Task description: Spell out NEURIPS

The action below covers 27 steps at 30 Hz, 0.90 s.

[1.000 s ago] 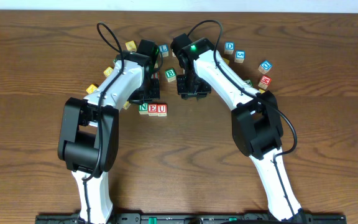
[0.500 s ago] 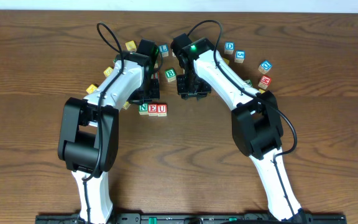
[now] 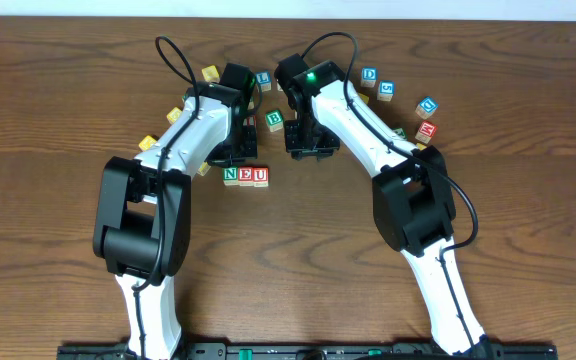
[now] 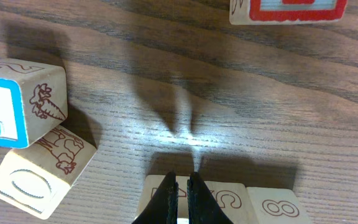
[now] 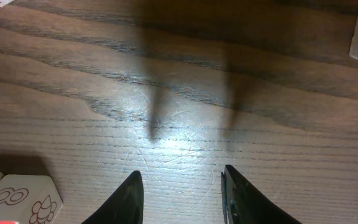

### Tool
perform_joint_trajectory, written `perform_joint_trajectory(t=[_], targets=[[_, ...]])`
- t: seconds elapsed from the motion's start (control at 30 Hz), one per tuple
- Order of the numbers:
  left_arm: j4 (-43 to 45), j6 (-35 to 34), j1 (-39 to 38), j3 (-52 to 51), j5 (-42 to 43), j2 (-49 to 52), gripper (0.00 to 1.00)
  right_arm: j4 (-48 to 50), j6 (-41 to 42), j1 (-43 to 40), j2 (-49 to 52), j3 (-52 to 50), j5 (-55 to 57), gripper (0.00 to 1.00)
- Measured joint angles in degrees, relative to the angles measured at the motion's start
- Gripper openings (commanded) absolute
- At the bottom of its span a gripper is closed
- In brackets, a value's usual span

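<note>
Three cubes stand side by side in a row reading N (image 3: 231, 174), E (image 3: 246, 175), U (image 3: 261, 175) on the wooden table. My left gripper (image 3: 238, 159) hovers at the far side of that row, shut with nothing between its fingers. In the left wrist view its gripper (image 4: 182, 185) lies over the seam between the cube marked N and the cube marked E; whether it touches them I cannot tell. My right gripper (image 3: 308, 153) stands to the right of the row. It (image 5: 182, 186) is open over bare wood.
Loose cubes lie behind the grippers: a green B (image 3: 275, 118), a blue one (image 3: 264, 78), a blue D (image 3: 369, 75), another blue (image 3: 387, 89), a blue C (image 3: 427, 104), a red one (image 3: 427, 129). Yellow cubes (image 3: 175, 113) sit by the left arm.
</note>
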Motion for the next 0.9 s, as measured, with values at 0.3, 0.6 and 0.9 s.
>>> perform_joint_trajectory(t=[0.3,0.6,0.9], targets=[[-2.0,0.0,4.6,2.6,0.0,-2.9,0.08,0.0,-0.4,0.0,0.0,0.0,0.2,0.38],[-10.5,-0.4,11.1,3.8,-0.2,-12.8,0.07,0.1,-0.8,0.0,0.0,0.0,0.4,0.38],[-1.9,-0.6,10.5,-7.3,0.0,-12.3,0.08,0.1,-0.8,0.0,0.0,0.0,0.5,0.38]])
